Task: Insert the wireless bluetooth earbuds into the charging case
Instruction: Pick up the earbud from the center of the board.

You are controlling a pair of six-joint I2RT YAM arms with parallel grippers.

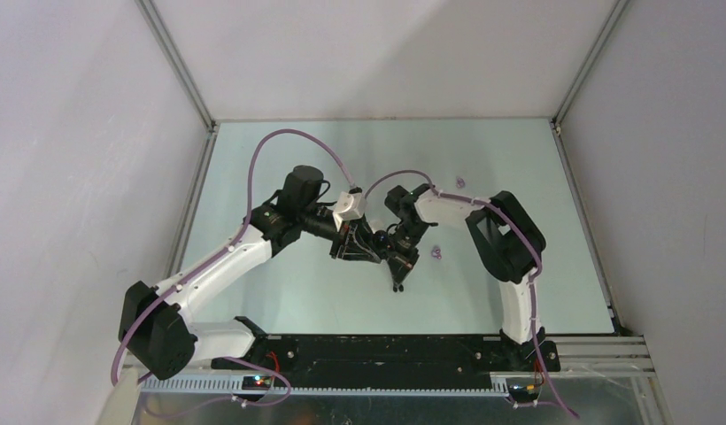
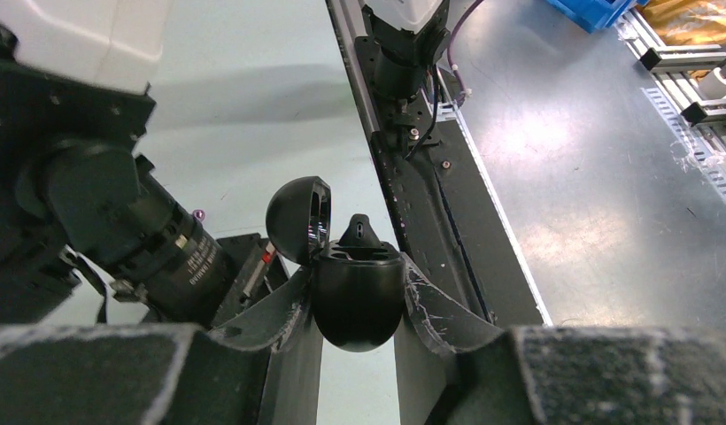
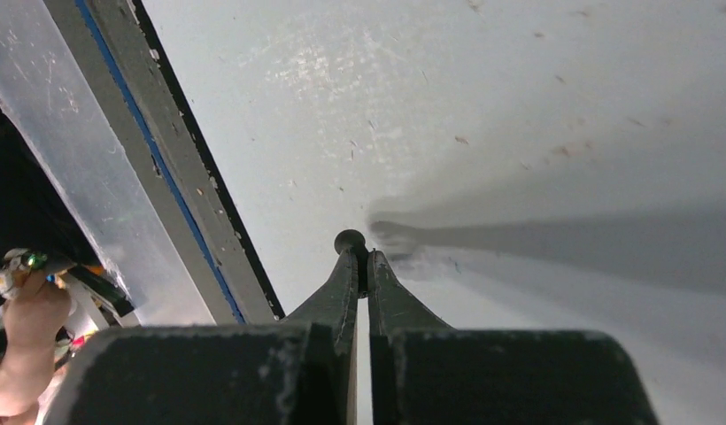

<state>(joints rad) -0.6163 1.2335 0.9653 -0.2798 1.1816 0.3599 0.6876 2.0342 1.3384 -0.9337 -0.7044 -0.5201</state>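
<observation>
The right pincer point(image 3: 364, 258) grips the black earbud point(image 3: 350, 239) lengthwise (round end outward).

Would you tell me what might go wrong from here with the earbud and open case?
The right gripper pinches the black earbud only at its fingertips, so it may slip away. The left gripper holds the case by its curved sides; a push could twist it loose. The bud in the case stands proud and might get knocked.
</observation>
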